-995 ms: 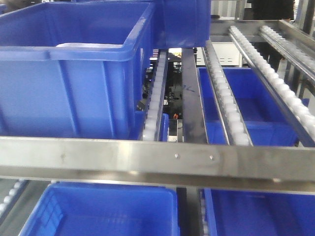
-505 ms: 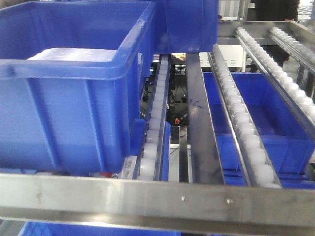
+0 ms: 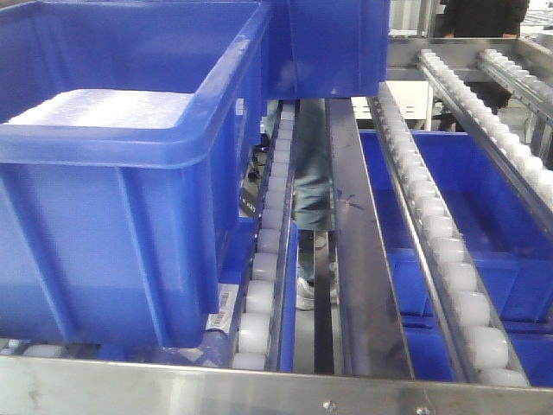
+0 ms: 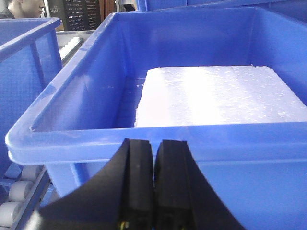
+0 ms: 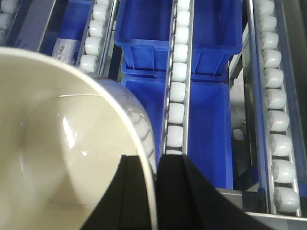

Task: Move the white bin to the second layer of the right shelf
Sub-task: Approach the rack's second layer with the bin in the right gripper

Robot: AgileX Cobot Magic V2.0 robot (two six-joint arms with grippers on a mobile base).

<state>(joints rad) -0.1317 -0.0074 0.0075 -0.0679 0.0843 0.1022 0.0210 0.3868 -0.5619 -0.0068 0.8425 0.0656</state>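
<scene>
right fingers pinching white bin rim

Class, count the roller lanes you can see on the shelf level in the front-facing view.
4: one beside the big blue crate, one right of centre, two at far right. Others may hide beneath the crate.

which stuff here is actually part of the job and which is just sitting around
Job:
- white bin, rim pinched in right gripper
- roller lanes of the shelf level

Just there:
- blue crate holding a white foam slab
- lower blue crates
- left gripper, shut, empty
</scene>
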